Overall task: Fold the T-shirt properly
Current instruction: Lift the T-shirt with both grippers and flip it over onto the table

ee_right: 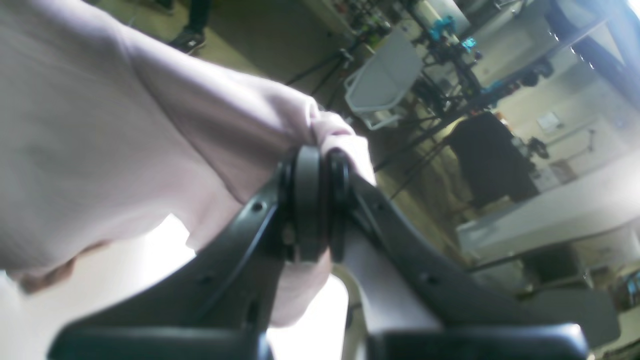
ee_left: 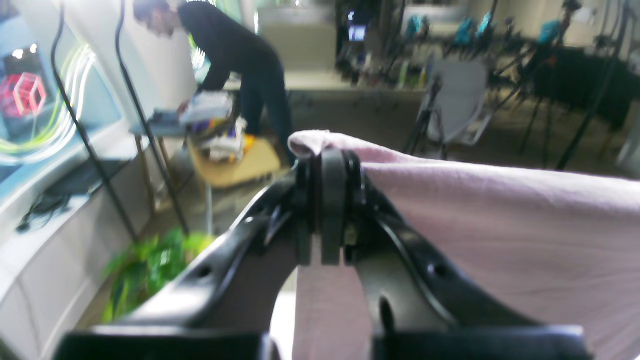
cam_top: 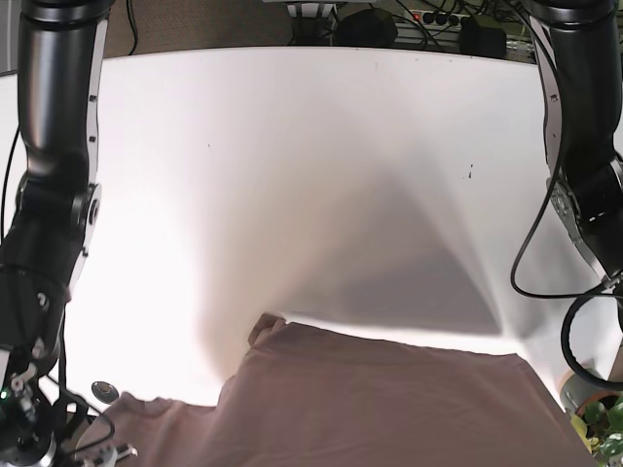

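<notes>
1. The left gripper (ee_left: 320,210) has its jaws pressed together on the pink T-shirt (ee_left: 500,225); a rounded fold of cloth pokes out just above the pinched tips.
2. From that pinch, in the left wrist view, the fabric spreads away to the right of the jaws in a broad taut sheet, and a narrower strip hangs down below and between the two black fingers (ee_left: 332,200).
3. The right gripper (ee_right: 316,210) is likewise clamped on the T-shirt (ee_right: 100,125), with a small bunched corner of cloth bulging just above and to the right of the closed tips.
4. In the right wrist view, the bulk of the garment stretches to the left of the jaws and droops beneath them, its lower edge hanging free.
5. In the base view, the T-shirt (cam_top: 389,399) fills the lower part of the picture, lifted above the white table (cam_top: 292,146) and casting a wide shadow on it; neither pair of jaws shows there.
</notes>
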Robot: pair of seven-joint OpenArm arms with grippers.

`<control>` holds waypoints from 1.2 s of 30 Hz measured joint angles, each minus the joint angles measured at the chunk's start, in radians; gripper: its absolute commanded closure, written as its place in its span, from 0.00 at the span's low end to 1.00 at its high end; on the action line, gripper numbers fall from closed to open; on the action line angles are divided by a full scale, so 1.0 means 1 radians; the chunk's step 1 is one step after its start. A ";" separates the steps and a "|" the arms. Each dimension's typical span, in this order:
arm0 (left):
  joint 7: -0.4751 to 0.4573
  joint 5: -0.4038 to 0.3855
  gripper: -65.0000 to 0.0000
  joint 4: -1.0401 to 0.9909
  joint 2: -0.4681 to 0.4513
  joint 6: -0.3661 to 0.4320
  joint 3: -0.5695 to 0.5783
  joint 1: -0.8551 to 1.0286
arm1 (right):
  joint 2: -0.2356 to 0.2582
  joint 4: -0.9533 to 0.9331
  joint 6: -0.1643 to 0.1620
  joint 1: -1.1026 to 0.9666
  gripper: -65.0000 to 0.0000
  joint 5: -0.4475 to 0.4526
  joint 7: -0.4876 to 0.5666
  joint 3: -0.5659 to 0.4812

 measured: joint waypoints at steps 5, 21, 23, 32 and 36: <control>0.008 -0.011 1.00 0.116 -0.019 -0.007 -0.025 0.188 | 0.000 0.130 0.002 -0.239 0.97 -0.010 -0.024 0.061; 0.000 -0.008 1.00 0.415 -0.010 -0.004 -0.198 0.826 | -0.141 0.382 0.003 -0.835 0.97 -0.007 -0.019 0.313; 0.000 -0.040 1.00 0.440 0.015 -0.002 -0.233 0.904 | -0.169 0.412 0.000 -0.893 0.97 -0.005 -0.003 0.337; 0.000 -0.090 1.00 0.473 0.034 -0.068 -0.248 1.138 | -0.247 0.417 -0.002 -1.051 0.97 -0.012 -0.014 0.390; -0.003 -0.087 1.00 0.495 0.034 -0.079 -0.251 1.230 | -0.283 0.439 -0.002 -1.116 0.97 -0.012 -0.007 0.437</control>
